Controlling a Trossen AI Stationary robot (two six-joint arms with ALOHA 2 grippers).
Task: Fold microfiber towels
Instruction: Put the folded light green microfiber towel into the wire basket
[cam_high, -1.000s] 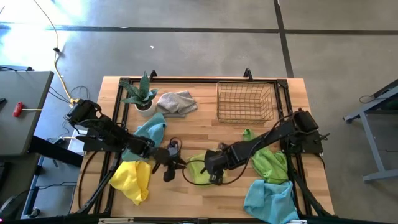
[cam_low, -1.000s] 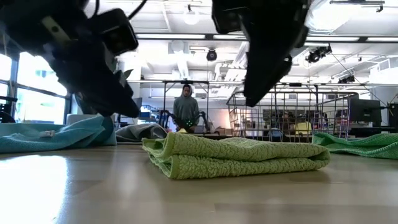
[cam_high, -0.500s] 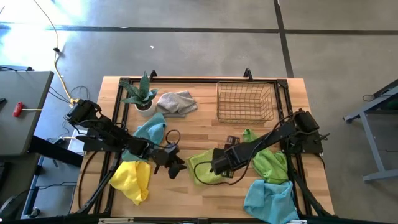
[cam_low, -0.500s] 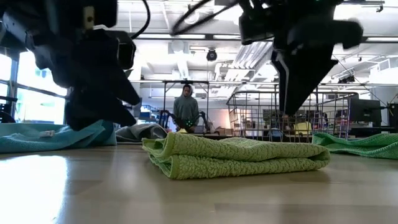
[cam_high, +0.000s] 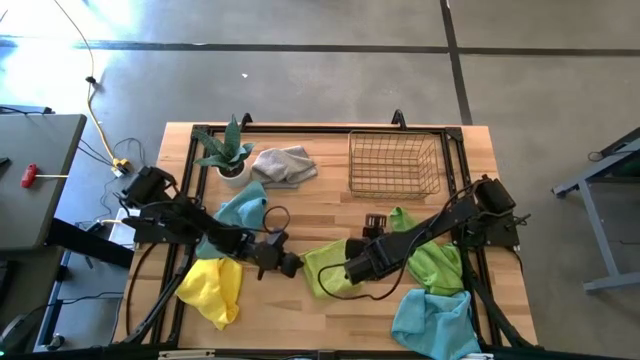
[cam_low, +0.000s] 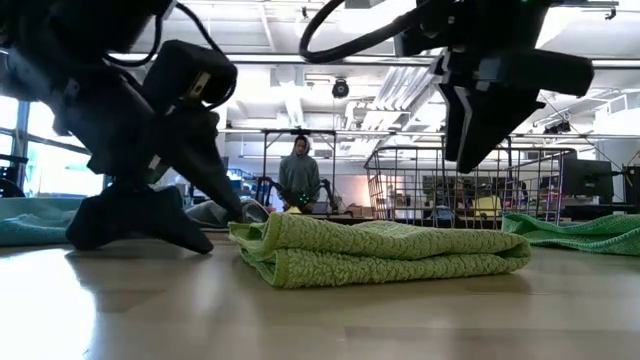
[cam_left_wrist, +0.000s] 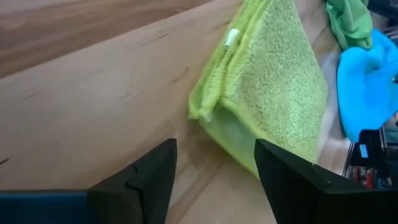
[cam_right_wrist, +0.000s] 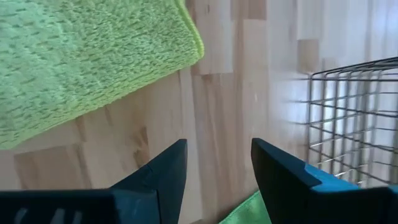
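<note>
A lime green microfiber towel (cam_high: 322, 268), folded into a flat pad, lies on the wooden table near its front middle. It also shows in the low view (cam_low: 380, 255) and in the left wrist view (cam_left_wrist: 270, 93). My left gripper (cam_high: 288, 265) is open and low over the table just left of the towel's left end. In the low view its fingers (cam_low: 190, 232) come down to the wood beside the towel. My right gripper (cam_low: 482, 140) hangs open above bare wood just behind the towel's right part, clear of it. In its wrist view the towel (cam_right_wrist: 81, 62) lies off to the upper left.
Loose towels lie around: yellow (cam_high: 212, 290) and light blue (cam_high: 243, 212) on the left, grey (cam_high: 283, 165) at the back, lime green (cam_high: 437, 262) and light blue (cam_high: 435, 320) on the right. A potted plant (cam_high: 228, 150) and a wire basket (cam_high: 393, 165) stand at the back.
My left gripper has rolled about its own axis, opened, and sunk to the table beside the towel's left end. My right gripper has turned and shifted a little toward the table's right, staying open, now over bare wood behind the towel. The folded towel has kept still.
</note>
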